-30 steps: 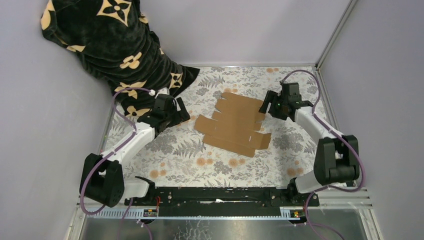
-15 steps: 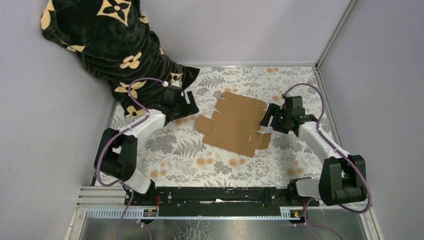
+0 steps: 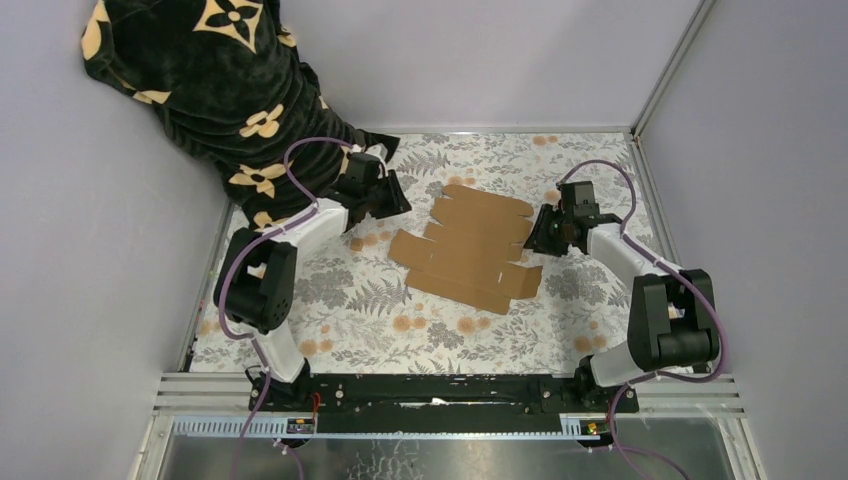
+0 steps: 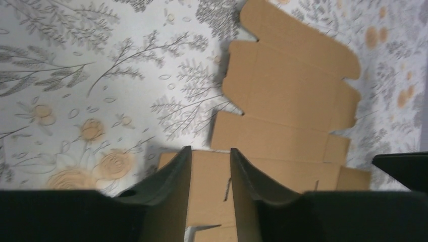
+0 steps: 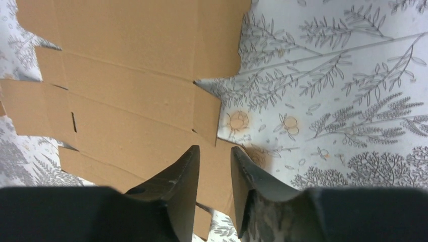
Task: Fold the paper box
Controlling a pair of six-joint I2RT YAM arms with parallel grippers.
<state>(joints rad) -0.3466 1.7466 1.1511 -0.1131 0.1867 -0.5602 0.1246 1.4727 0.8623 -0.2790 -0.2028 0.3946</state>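
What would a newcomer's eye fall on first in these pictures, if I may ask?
Probably the black cloth with gold flower motifs, heaped in the far left corner. Next comes the paper box, a flat brown die-cut sheet lying unfolded mid-table on the leaf-printed cover. The left gripper and the right gripper are poised at its two sides, jaws parted and empty.
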